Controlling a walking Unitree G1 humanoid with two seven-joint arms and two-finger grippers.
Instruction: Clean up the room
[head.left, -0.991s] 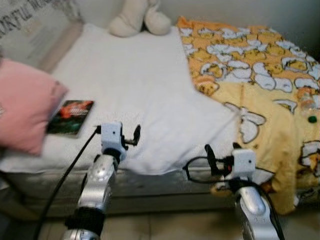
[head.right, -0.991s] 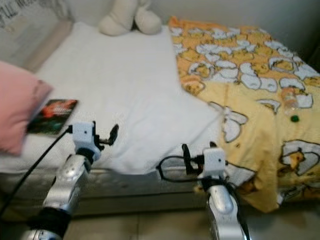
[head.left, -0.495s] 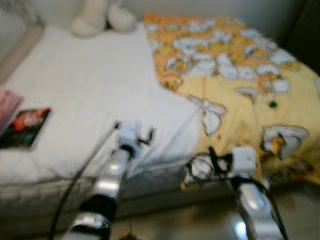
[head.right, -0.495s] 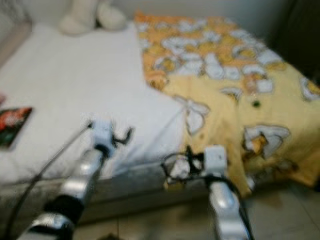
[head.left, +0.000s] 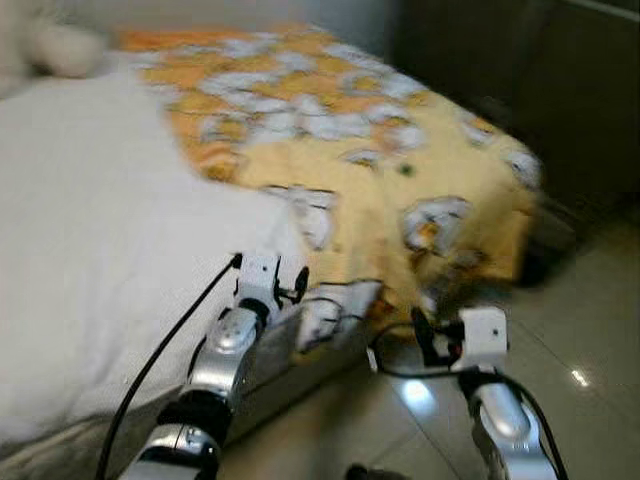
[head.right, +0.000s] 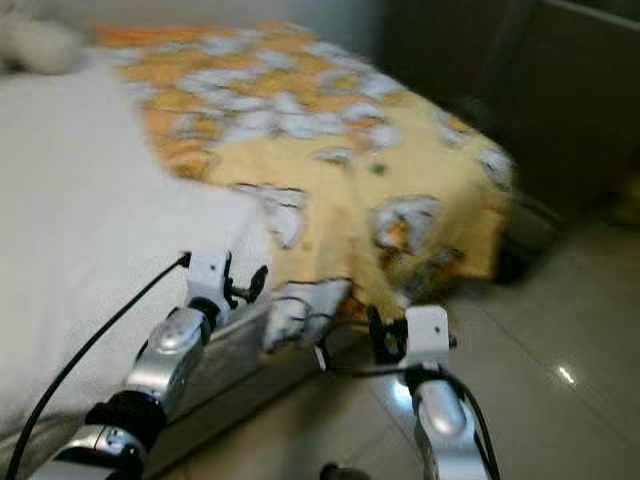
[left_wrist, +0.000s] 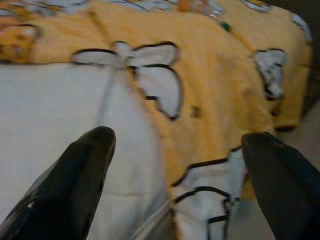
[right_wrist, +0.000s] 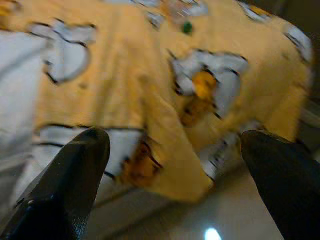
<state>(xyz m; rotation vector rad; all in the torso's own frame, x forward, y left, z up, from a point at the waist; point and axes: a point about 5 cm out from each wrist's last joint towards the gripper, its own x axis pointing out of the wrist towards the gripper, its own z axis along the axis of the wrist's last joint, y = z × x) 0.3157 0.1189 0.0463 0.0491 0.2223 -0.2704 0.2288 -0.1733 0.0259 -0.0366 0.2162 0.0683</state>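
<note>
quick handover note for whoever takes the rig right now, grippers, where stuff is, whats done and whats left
Left gripper: open, empty, held out over the bed's near edge where the white sheet meets the yellow duck blanket.
Right gripper: open, empty, out over the tiled floor, facing the blanket's hanging edge.
Things: a small green object, too blurred to identify, lies on the blanket. A cream plush toy sits at the far side of the bed.
Done: nothing picked up yet, judging by the empty grippers.
Left: pick up that green object and straighten the bed. The head views are blurred, so recheck positions first.
</note>
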